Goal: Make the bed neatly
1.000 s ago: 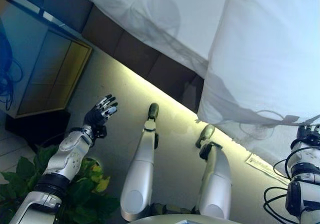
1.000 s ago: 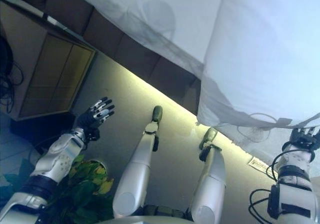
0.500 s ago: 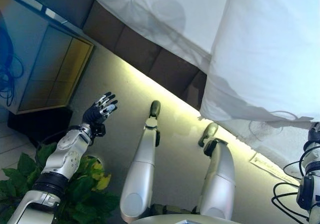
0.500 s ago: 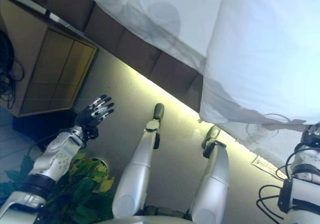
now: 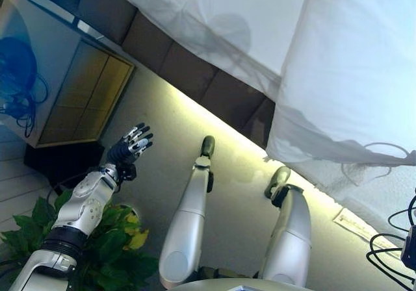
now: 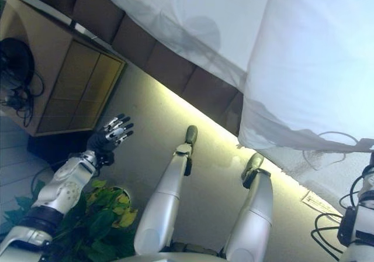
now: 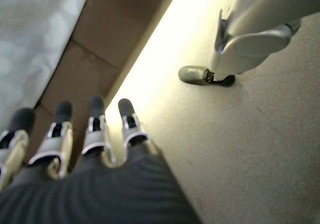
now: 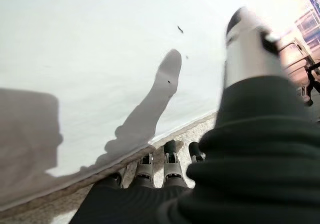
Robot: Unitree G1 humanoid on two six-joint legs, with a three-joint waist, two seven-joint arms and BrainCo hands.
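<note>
— Left hand [image 5: 130, 147] first: where is it, and is it holding anything?

— It hangs in the air over the floor [image 5: 234, 193], palm empty, fingers straight and slightly spread. Its own wrist view shows the same: a row of straight fingers [image 7: 95, 129] pointing at the brown padded bed base [image 7: 107, 49], with a corner of white sheet [image 7: 35, 29] above it. Nothing is in the hand.

— And the right hand?

— It shows only in its own wrist view [image 8: 160, 171], low, just beside the hanging edge of the white duvet [image 8: 100, 74]. The fingers look straight and point toward that hem. I see no cloth between them, so I judge the hand relaxed and empty. In the eye views only the arm shows at the right edge.

— Where does the bedding lie, then?

— The duvet [image 5: 351, 76] drapes over the bed's side on the robot's right, its lower hem [image 6: 304, 139] sagging unevenly past the base. To its left the flatter sheet [image 6: 181, 22] covers the mattress, with a few wrinkles. The bed's edge runs as a long diagonal, from upper left to lower right in the eye views.

— So which hand is nearer?

— The right, plainly. The hem is just ahead of its fingers. The left is well apart from any cloth and would have to travel forward and up to the sheet. A wooden cabinet [image 5: 71, 89] and a green plant [image 5: 110, 245] are on its side.

— Next move?

— Probably the right hand closing on the hem, though that is my guess.
</note>
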